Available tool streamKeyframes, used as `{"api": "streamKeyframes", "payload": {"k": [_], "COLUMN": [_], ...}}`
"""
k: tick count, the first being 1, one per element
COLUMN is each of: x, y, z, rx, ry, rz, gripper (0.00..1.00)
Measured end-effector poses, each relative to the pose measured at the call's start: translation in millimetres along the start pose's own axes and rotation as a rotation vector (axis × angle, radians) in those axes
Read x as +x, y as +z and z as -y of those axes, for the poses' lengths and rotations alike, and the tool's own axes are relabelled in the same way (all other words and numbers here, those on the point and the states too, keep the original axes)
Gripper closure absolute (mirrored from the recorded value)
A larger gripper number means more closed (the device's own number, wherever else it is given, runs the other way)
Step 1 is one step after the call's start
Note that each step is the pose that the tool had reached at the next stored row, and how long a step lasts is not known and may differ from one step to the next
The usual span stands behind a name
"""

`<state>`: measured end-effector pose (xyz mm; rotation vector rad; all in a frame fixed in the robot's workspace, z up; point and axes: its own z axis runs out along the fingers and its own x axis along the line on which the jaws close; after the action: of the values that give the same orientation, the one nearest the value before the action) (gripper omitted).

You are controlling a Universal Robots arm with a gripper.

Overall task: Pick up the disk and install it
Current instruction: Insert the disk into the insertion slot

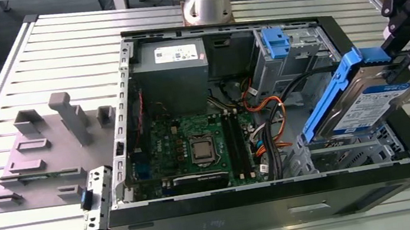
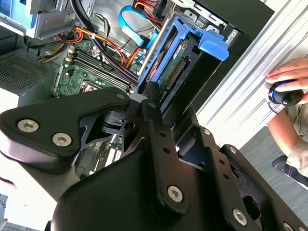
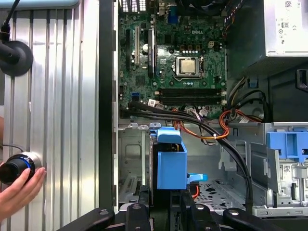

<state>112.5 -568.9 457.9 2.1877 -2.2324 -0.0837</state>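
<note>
Now the claw [image 1: 409, 67] is gripping the disk [image 1: 362, 103] by its top end
It is hanging tilted, long axis slanting down toward the empty bay [image 1: 361, 151] below

Matte black fingers [image 2: 154, 113], silver screws [image 2: 174, 193]; grey arm [image 1: 207, 6].

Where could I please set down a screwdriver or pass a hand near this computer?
Bare slatted table lies beyond the grey fixture, on the exterior view's left of the case. Inside is crowded: cables and the disk held in the gripper.
</note>
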Motion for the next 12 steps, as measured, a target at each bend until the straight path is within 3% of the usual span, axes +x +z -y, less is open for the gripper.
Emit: {"api": "streamKeyframes", "payload": {"k": [12], "x": [1.7], "y": [4.3], "z": [0.3], "rx": [0.0], "ry": [0.0], "rz": [-0.0004], "gripper": [0.65]}}
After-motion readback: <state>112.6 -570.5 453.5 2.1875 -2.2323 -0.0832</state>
